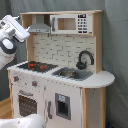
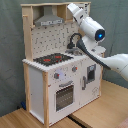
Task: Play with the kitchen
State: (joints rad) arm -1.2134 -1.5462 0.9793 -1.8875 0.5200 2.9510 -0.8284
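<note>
1. White and light-wood, the kitchen [image 1: 60, 75] [image 2: 60, 70] stands upright on a wooden floor [image 2: 30, 119].
2. The arm [image 2: 90, 27] reaches toward its upper shelf, beside the grey hood [image 1: 40, 27] [image 2: 48, 20].
3. The jaws are wide open.

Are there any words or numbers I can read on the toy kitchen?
None can be read.
The microwave keypad on the kitchen has small buttons, too blurred to read.
The knobs show no readable marks.
The oven door shows no label.
</note>
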